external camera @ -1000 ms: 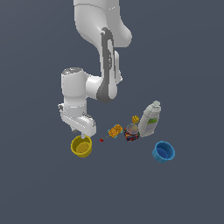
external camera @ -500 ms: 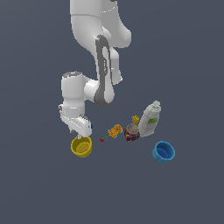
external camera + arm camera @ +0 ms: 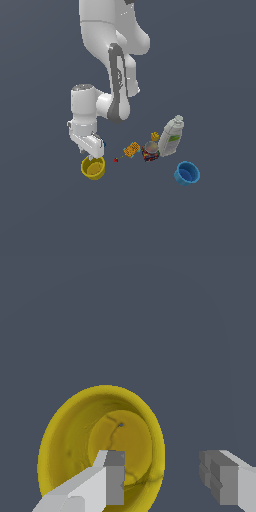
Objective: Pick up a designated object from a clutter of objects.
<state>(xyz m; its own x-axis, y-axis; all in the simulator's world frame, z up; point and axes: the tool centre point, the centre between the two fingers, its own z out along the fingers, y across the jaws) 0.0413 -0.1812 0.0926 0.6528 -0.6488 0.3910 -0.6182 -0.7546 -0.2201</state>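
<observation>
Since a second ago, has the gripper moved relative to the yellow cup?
Barely, if at all: the gripper hangs just above the yellow cup, open, one finger over the cup's mouth.

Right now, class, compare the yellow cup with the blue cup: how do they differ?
Colour: the yellow cup is yellow, the blue cup blue. Place: the yellow cup sits at the exterior view's left, the blue cup at its right, in front of the white bottle. Attention: the open tool straddles the yellow cup's wall, while the blue cup stands untouched. Both are round, open-topped and similar in size.
</observation>
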